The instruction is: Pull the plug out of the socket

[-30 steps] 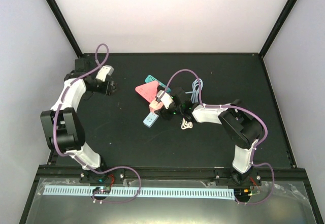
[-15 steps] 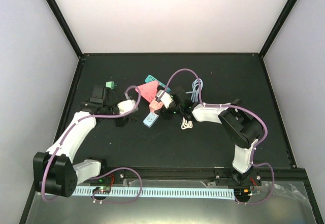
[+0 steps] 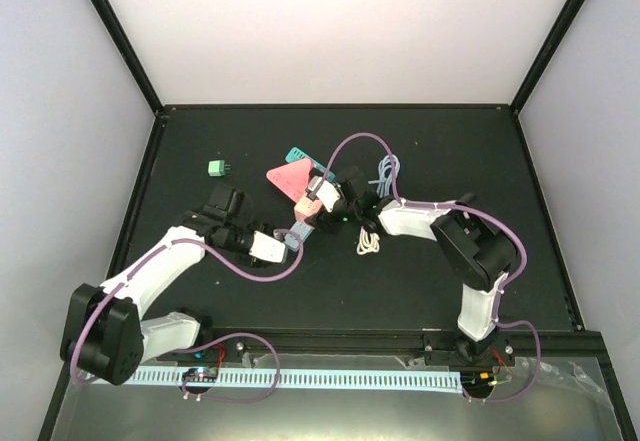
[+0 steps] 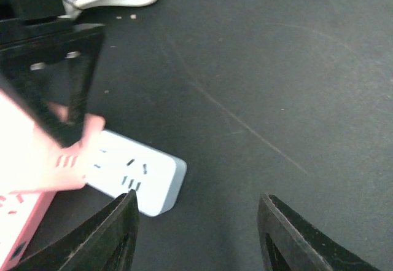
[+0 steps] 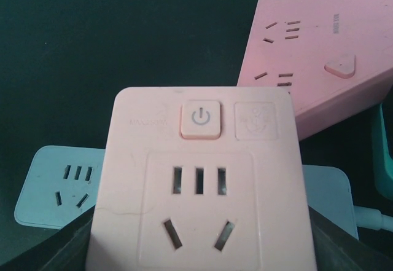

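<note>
The plug, a pale pink cube adapter with a power button, sits on the light blue-white socket strip. My right gripper is shut on it, with its dark fingers at the cube's lower sides. From above, the right gripper and plug stand over the strip. My left gripper is at the strip's near end. In the left wrist view the left gripper is open over bare table, and the strip's end lies just ahead of its left finger.
A red-pink triangular power strip and a teal strip lie just behind the plug. A small green plug sits at the back left. A white cord bundle and a blue-white cable lie by the right arm.
My left arm has swung from the back left corner to the strip's near end, leaving the green plug on the table. Its jaws have narrowed slightly. The right arm has not moved.
</note>
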Robot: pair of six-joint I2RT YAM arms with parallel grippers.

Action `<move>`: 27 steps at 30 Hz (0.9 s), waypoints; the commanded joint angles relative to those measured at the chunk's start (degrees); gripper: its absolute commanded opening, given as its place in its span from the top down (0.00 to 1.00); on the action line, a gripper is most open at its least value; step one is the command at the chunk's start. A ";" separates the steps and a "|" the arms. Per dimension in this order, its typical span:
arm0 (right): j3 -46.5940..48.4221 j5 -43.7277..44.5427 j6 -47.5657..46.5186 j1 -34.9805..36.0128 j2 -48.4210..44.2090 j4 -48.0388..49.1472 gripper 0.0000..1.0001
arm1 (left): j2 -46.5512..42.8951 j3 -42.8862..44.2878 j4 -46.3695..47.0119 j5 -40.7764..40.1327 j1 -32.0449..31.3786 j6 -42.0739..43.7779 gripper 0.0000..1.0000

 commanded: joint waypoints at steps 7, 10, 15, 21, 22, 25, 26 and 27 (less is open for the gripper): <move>-5.32 -2.46 -0.30 -0.08 -1.35 -15.12 0.99 | 4.17 -1.86 8.28 -7.30 -7.19 1.95 0.46; -5.48 -2.63 0.06 -0.01 -1.36 -15.12 0.99 | 5.27 -2.32 12.09 -11.19 -9.99 0.46 0.46; -5.99 -3.32 -0.15 -0.05 -1.88 -14.97 0.99 | 10.11 0.56 12.58 -13.33 -12.09 -0.82 0.47; -6.31 -3.58 -0.94 -0.01 -2.34 -14.44 0.99 | 14.50 2.68 16.46 -18.48 -14.01 -5.43 0.50; -6.24 -3.68 -1.11 -0.04 -2.24 -14.42 0.99 | 15.60 3.35 16.32 -19.32 -14.11 -5.93 0.50; -6.05 -3.80 -1.23 -0.05 -1.81 -14.42 0.99 | 18.18 4.35 15.96 -21.13 -14.17 -4.48 0.50; -5.98 -3.84 -1.25 -0.02 -1.73 -14.47 0.99 | 18.99 4.76 15.88 -21.60 -14.13 -4.43 0.51; -5.92 -3.81 -1.23 -0.03 -1.81 -14.44 0.99 | 19.94 5.49 15.50 -22.38 -14.17 -4.74 0.51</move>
